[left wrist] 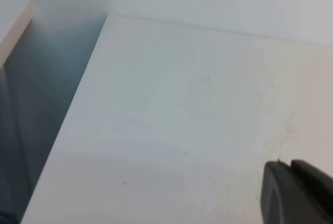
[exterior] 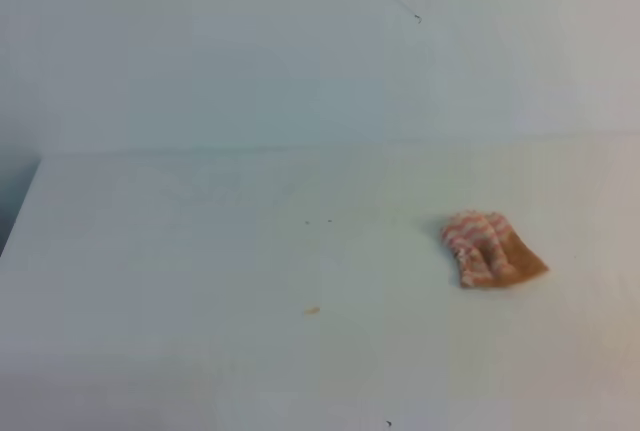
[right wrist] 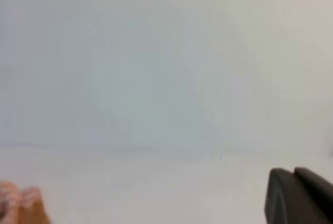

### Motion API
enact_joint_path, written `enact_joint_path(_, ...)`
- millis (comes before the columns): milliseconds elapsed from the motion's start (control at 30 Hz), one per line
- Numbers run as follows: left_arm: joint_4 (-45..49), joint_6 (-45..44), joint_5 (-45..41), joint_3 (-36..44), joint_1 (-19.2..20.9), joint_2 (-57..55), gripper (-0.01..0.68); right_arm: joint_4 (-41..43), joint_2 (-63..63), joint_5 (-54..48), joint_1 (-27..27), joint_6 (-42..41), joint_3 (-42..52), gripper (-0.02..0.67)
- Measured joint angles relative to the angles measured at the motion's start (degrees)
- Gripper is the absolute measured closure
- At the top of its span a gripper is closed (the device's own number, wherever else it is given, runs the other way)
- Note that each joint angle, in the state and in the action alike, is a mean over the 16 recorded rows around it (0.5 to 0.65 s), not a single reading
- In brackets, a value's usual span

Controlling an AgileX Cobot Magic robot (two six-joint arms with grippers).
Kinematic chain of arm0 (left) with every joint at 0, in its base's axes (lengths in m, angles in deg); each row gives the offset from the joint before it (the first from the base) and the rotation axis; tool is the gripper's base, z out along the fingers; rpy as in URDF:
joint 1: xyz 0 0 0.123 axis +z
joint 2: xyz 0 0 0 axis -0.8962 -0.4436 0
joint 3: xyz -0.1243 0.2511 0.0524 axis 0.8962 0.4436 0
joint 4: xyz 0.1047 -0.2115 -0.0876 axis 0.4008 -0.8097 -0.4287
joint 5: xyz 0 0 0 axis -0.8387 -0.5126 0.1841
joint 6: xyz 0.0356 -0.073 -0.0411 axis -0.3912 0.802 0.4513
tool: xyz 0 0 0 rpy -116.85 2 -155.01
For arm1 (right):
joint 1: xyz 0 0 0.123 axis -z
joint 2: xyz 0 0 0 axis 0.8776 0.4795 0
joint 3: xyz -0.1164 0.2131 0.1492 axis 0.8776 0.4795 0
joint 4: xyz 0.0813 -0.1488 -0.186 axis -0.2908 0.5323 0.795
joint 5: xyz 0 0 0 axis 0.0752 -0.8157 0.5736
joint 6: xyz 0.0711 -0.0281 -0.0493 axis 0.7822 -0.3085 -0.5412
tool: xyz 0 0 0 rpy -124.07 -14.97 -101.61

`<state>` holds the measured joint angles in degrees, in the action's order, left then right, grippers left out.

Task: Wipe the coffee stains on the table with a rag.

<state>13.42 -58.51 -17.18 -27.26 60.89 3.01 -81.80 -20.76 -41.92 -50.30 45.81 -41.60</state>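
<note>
Grippers: only a dark tip of each shows, at the lower right corner of its own wrist view; neither appears in the high view.
Right gripper [right wrist: 299,195]: jaws closed together, nothing between them; it hangs over bare white surface, with the cloth at the far lower left of that view.
Left gripper [left wrist: 296,193]: two dark fingers lie close side by side, but whether they are fully closed cannot be told; nothing visible in them.
Speck [exterior: 312,310]: a tiny tan crumb near the front middle of the table, well apart from the cloth.
Coffee stains: no glossy orange-brown blob can be made out in any view.
Rag [exterior: 490,248]: crumpled on the right side of the table, pink-and-white stripes toward the left, tan-orange part pointing right, untouched by either arm.
Table [exterior: 200,251]: wide, white, with a few small dark dots; its left edge drops to a dark gap.
Wall [exterior: 250,51]: pale, plain, rising behind the table's far edge.
</note>
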Motion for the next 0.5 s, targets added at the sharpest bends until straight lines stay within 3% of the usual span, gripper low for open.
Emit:
enact_joint_path(233,0.0,0.0,-0.1,-0.2,0.0,-0.1,0.672,-0.8,-4.2,-5.7,0.0,0.0,7.9,0.653)
enact_joint_path(500,0.0,0.0,-0.1,-0.3,0.0,-0.2,0.672,0.6,-4.5,-10.6,0.0,0.0,9.4,0.653)
